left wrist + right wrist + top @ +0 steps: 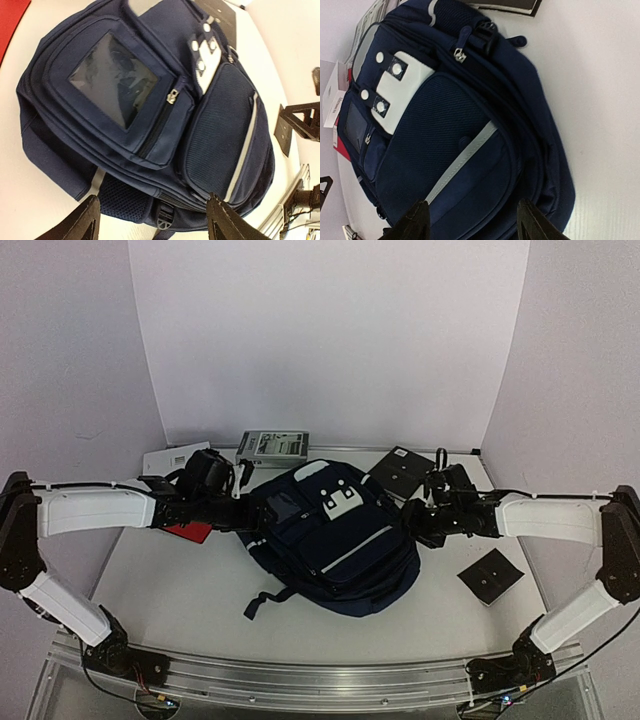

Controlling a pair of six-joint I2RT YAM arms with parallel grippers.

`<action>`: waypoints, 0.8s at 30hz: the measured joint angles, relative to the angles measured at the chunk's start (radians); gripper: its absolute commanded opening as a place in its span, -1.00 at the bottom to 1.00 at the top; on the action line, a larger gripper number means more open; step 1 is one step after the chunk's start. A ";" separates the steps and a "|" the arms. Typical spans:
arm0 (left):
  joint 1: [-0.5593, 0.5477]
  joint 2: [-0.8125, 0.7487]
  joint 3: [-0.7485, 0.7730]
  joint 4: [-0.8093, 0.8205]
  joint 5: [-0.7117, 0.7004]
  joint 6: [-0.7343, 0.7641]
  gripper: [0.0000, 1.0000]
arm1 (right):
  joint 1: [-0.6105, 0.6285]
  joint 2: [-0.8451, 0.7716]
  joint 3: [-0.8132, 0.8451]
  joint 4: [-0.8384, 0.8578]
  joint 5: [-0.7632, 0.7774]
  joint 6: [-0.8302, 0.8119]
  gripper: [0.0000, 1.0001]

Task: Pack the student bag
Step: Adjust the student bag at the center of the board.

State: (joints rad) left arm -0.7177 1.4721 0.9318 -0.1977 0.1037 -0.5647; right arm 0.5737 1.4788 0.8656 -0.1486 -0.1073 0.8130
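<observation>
Student bag (335, 540): likely soft, floppy; take by zipper pull (459, 54) at twelve-o'clock end. Left gripper (152, 210), right gripper (472, 216): spread, empty.

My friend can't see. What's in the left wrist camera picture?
A navy-blue backpack lies on a white table, filling the picture, its clear window pocket facing the camera. The left claw is open at the bottom, its two black fingertips apart, holding nothing.
</observation>
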 measured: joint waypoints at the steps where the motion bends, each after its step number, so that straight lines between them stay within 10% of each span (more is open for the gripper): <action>1: -0.004 -0.007 0.000 0.013 0.014 0.018 0.46 | 0.006 0.002 -0.007 0.012 -0.021 0.014 0.10; 9: -0.036 -0.010 -0.020 0.111 0.171 0.126 0.47 | 0.019 0.084 -0.041 0.058 -0.116 0.091 -0.07; 16: -0.040 0.065 -0.015 0.146 0.278 0.194 0.45 | 0.019 0.158 -0.035 0.097 -0.096 0.091 -0.96; 24: -0.048 0.176 0.010 0.219 0.400 0.273 0.35 | -0.044 0.207 0.014 0.125 -0.082 0.053 -1.00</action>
State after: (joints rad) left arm -0.7661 1.6482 0.9419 0.0216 0.5036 -0.2917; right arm 0.5299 1.6858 0.8793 -0.0238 -0.1896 0.8659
